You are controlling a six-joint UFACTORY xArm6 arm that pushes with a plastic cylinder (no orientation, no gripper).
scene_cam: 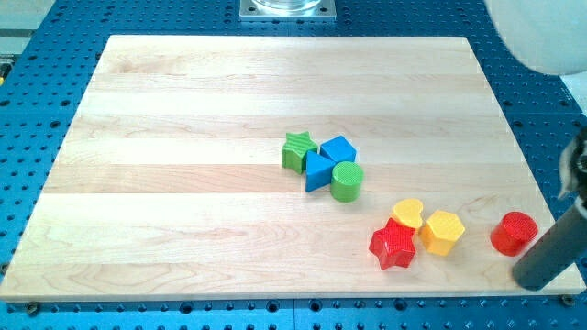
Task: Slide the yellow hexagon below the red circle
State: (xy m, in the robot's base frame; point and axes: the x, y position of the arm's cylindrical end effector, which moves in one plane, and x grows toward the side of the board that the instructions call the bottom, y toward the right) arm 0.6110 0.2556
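The yellow hexagon (442, 231) lies near the board's bottom right, touching a red star (393, 244) on its left, with a yellow heart (408, 213) just above the star. The red circle (513, 232) lies further right, near the board's right edge, apart from the hexagon. My dark rod comes in from the right edge and its tip (530, 280) is at the view's bottom right, just below and right of the red circle, close to it.
A cluster sits mid-board: green star (298, 149), blue cube (337, 150), blue triangle (317, 171) and green cylinder (347, 181). The wooden board (183, 183) lies on a blue perforated table. A metal mount shows at the view's top.
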